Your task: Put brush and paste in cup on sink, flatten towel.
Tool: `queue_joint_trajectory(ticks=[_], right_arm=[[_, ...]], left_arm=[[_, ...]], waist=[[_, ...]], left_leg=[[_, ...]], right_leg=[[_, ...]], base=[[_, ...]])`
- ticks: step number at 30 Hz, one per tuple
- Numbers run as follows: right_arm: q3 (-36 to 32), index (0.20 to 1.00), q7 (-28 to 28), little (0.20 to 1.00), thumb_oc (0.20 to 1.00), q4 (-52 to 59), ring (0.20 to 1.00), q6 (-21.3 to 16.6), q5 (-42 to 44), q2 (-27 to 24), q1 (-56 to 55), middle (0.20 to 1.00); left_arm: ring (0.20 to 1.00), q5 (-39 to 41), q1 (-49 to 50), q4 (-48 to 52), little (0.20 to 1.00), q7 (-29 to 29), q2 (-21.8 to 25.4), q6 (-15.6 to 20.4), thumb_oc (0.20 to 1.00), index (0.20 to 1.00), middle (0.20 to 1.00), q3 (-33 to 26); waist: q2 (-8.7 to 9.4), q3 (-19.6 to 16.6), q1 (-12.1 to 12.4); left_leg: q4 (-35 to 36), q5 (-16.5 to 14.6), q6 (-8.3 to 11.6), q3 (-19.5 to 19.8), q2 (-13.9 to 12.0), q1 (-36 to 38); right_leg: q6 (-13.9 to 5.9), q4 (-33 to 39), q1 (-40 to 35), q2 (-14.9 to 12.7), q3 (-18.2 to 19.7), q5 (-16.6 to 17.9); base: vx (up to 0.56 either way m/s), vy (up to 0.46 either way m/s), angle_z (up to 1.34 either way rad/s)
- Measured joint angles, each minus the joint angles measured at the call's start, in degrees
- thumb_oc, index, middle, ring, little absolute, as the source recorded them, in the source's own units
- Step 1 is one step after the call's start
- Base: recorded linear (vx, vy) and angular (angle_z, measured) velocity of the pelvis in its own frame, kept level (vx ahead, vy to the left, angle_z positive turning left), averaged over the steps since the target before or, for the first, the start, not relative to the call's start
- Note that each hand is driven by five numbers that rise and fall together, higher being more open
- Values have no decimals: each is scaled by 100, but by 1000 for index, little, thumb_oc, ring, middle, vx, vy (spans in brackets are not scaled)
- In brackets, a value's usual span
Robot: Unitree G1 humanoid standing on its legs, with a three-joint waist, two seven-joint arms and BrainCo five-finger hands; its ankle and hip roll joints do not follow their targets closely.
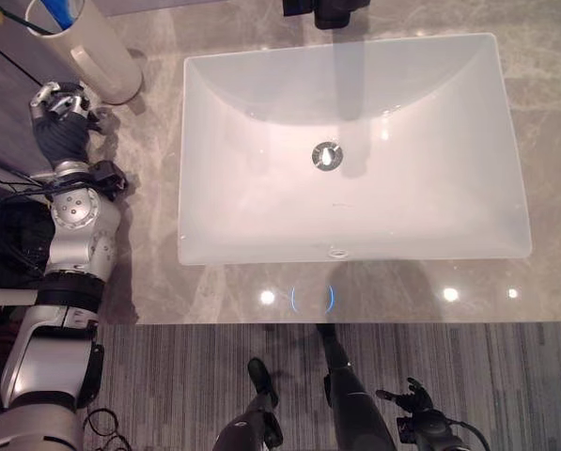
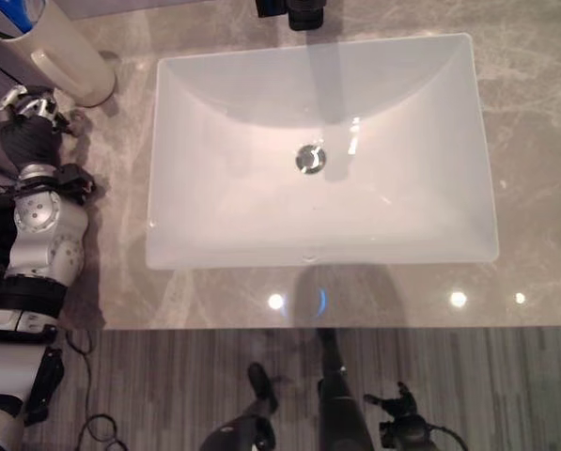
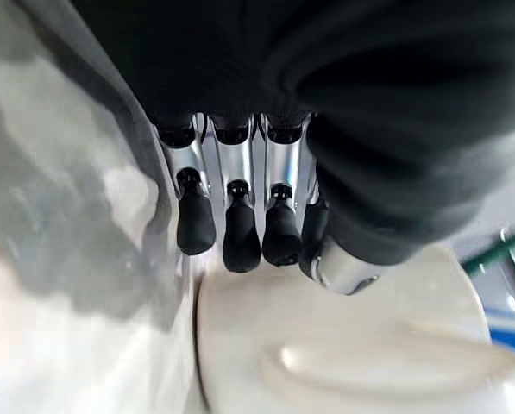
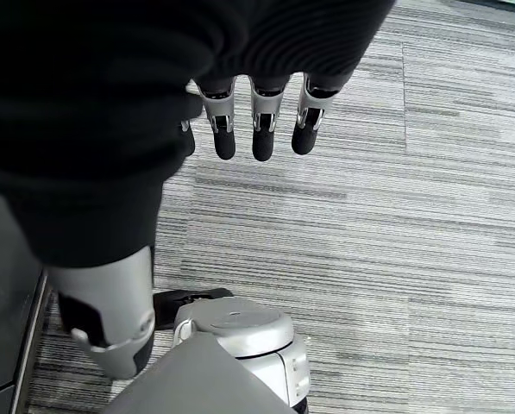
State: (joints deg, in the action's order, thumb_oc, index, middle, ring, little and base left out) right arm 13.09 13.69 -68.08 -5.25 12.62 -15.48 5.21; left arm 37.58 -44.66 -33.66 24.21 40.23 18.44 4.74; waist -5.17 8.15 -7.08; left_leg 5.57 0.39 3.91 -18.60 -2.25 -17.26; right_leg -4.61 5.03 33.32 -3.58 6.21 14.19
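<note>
The left hand is hovering at about ten o'clock on the marble counter, its fingers curled nearly shut and gripping nothing, tips just beside the cream handled cup, probably because its load is delivered. Something blue, likely the brush or paste, is standing in that cup, left of the white rectangular sink. The right hand is hanging slack and empty over the striped carpet at five o'clock.
</note>
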Motion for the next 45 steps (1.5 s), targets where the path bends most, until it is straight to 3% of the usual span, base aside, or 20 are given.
queue_joint_trajectory(ticks=[7,9,13,28,34,45], right_arm=[[158,1000,4,1000,1000,29,1000,-11,-1,-17,41,1000],[231,1000,1,1000,1000,31,1000,-16,-2,-13,66,1000],[310,1000,2,1000,1000,45,1000,-76,-3,-25,67,1000],[439,1000,2,1000,1000,129,1000,-107,-4,-2,69,1000],[435,1000,2,1000,1000,154,1000,-113,-4,7,76,1000],[436,1000,7,1000,1000,130,1000,-112,-5,38,67,1000]], left_arm=[[200,-36,-247,-605,200,158,240,-17,200,200,200,-66],[200,7,-786,-1305,200,156,349,-80,200,200,200,95],[200,10,-1079,-1480,200,145,431,-136,200,200,200,286],[200,-74,-1065,-734,200,155,384,-111,200,200,200,440],[200,-284,-817,-37,200,149,138,-7,200,200,200,484],[200,-586,-777,98,200,206,-192,10,200,200,200,498]], waist=[[1,1,-4],[14,10,-1],[26,17,-36],[94,57,-152],[100,54,-109],[120,43,-121]], left_leg=[[0,-19,29,-21,-24,-51],[-20,-1,48,-6,-25,-98],[-20,-2,51,-12,-35,-154],[-21,-1,53,-10,-32,-175],[-20,-1,53,-8,-27,-160],[-20,-1,52,-88,-4,-83]], right_leg=[[18,0,67,68,8,-11],[32,-1,107,65,-3,5],[47,-2,159,73,-3,18],[51,-3,176,74,-9,29],[50,-3,164,70,-3,44],[23,-3,133,73,97,31]], base=[[0,0,-1],[-1,1,2],[0,2,1],[0,1,0],[0,0,0],[-15,-15,-3]])
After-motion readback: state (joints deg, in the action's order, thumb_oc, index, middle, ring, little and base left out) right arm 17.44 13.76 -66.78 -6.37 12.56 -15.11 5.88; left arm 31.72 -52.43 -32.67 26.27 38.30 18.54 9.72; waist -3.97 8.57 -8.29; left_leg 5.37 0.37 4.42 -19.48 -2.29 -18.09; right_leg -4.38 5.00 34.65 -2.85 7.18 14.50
